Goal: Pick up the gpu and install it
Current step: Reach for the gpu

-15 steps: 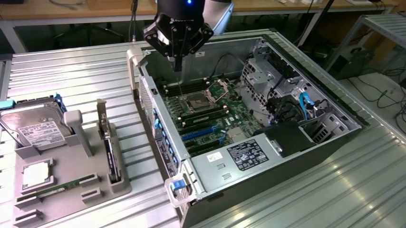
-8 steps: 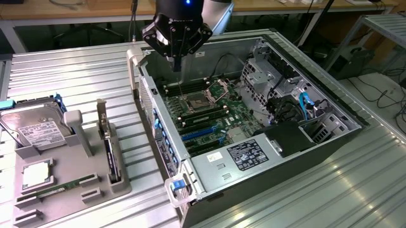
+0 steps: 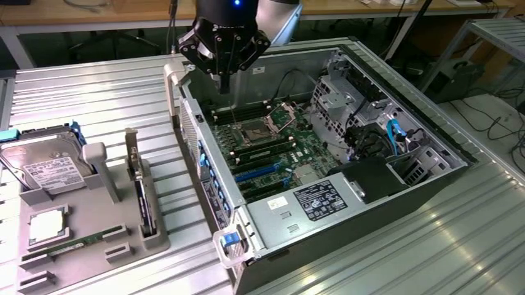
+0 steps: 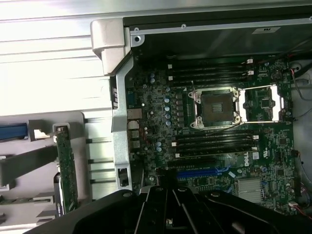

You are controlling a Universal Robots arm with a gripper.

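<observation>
Gripper (image 3: 223, 85) pressed together, pinching nothing, hanging above the far side of the open computer case (image 3: 426, 132), over the motherboard (image 3: 275, 147) by the memory slots. Gpu (image 3: 144, 206) well apart from it, toward 7 o'clock from the gripper in the exterior view, outside the case, standing on edge in a slot of the grey holder (image 3: 110, 212) on the desk (image 3: 98, 92), silver bracket end toward 12 o'clock. Hard drive (image 3: 45, 166) at 9 o'clock of the gpu, propped on the same holder. Narrow RAM stick (image 3: 78, 244) lying flat toward 5 o'clock of the drive.
</observation>
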